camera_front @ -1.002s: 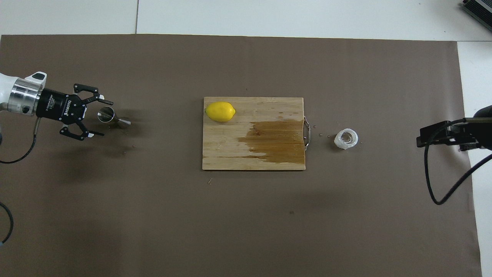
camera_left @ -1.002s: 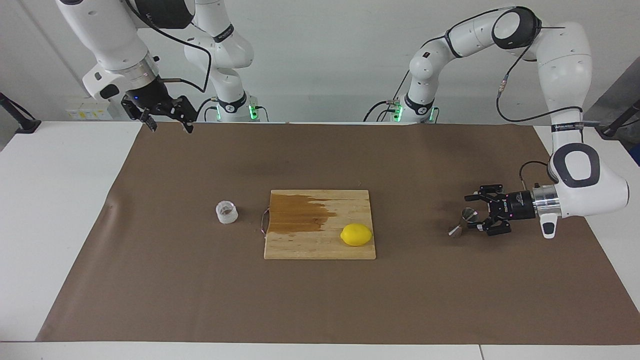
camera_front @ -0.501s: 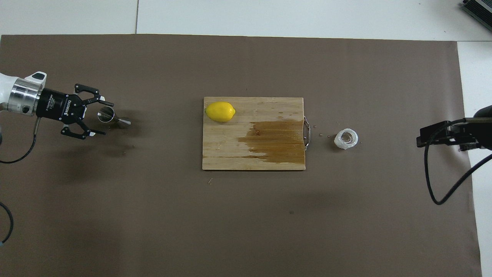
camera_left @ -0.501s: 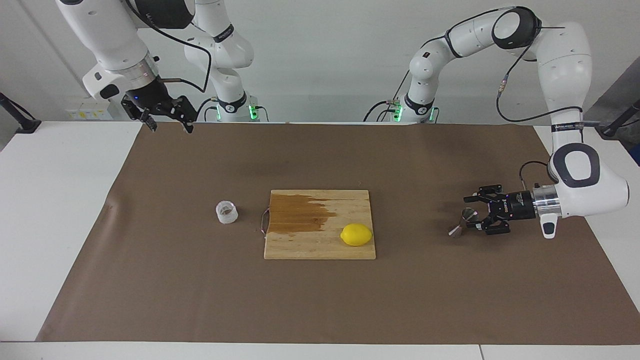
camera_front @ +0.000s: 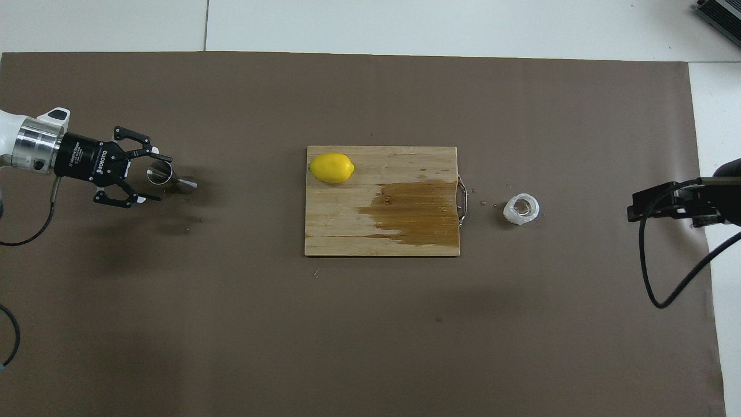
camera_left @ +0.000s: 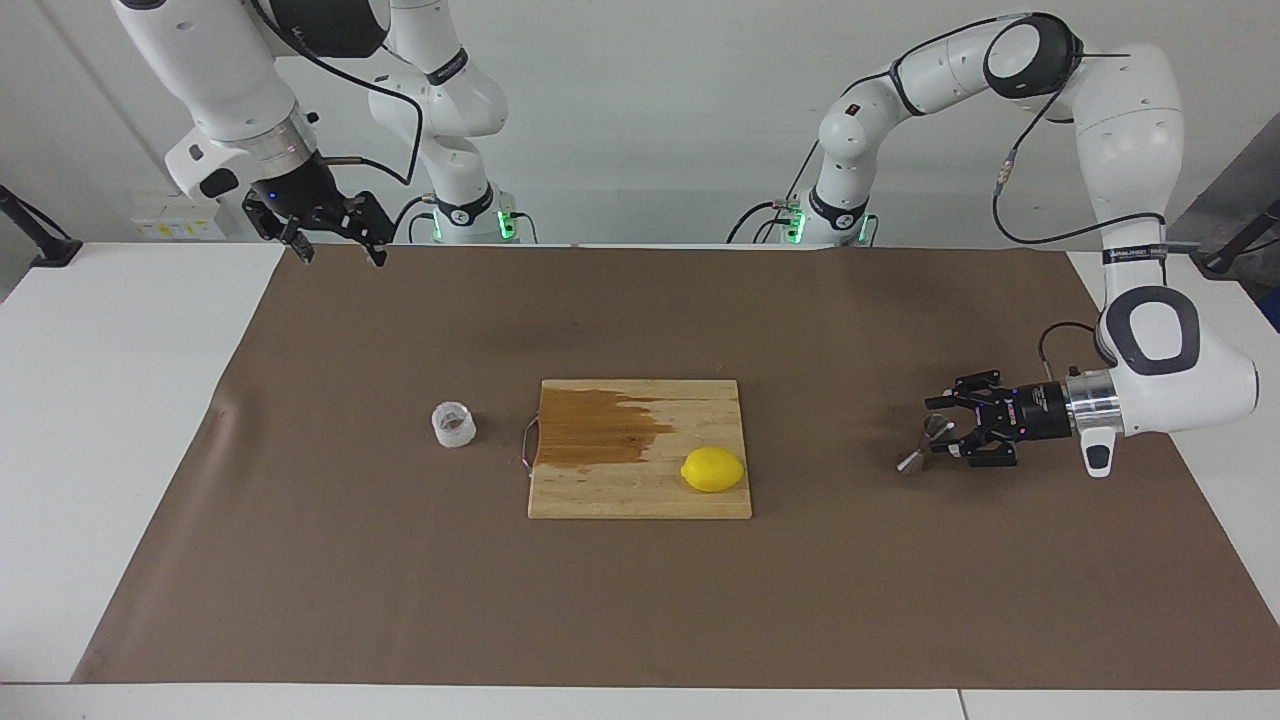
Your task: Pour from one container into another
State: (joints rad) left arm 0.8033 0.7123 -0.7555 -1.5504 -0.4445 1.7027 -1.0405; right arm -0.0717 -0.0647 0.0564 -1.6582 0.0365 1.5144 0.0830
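Note that the right gripper waits spread open above the mat's edge at the robots' end, well apart from the glass cup, which stands upright beside the cutting board. At the left arm's end, the jigger stands upright on the mat, its open rim facing up. That gripper's half-spread fingers flank the nearest cone; contact cannot be confirmed.

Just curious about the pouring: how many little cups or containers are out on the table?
2. A clear glass cup stands beside the cutting board, toward the right arm's end. A steel jigger stands upright between the left gripper's fingers. None seem hidden.
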